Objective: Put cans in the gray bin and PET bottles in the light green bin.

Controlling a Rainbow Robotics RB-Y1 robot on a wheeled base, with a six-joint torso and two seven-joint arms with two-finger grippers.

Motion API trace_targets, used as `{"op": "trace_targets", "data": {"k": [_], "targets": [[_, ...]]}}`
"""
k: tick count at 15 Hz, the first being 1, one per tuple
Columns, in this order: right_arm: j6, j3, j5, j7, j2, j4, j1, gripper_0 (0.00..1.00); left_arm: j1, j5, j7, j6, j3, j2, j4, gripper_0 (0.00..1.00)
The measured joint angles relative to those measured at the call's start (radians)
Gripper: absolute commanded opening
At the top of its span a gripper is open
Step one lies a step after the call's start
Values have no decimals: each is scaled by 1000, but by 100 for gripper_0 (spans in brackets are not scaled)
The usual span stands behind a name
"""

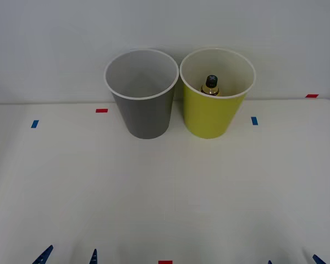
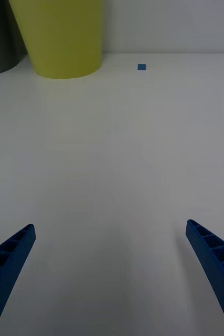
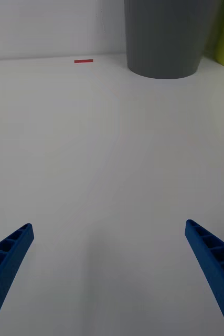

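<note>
Bottle [image 1: 211,85] upright inside tapered green bin [image 1: 213,115]; gray bin [image 1: 146,113] just left. Both grippers, left [image 3: 109,278] and right [image 2: 109,278], near edge, ribbed fingers released.

The left gripper [image 1: 69,256] sits at the lower left of the front view, fingers spread wide. The right gripper [image 1: 294,259] sits at the lower right, likewise spread.

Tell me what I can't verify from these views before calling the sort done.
- PET bottle: front view shows its cap and neck; the light green bin wall hides its body.
- Gray bin: front view, near wall hides its floor, so any can inside cannot be told.
- Both wrist views: bin tops cut off by the edge.
</note>
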Motion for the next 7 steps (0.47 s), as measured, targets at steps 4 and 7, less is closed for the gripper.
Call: {"op": "trace_targets", "data": {"k": [4,7], "targets": [[0,0,0,0,0,0,0,100,0,0,0,0,0,0,0,100],[0,0,0,0,0,0,0,100,0,0,0,0,0,0,0,100]]}}
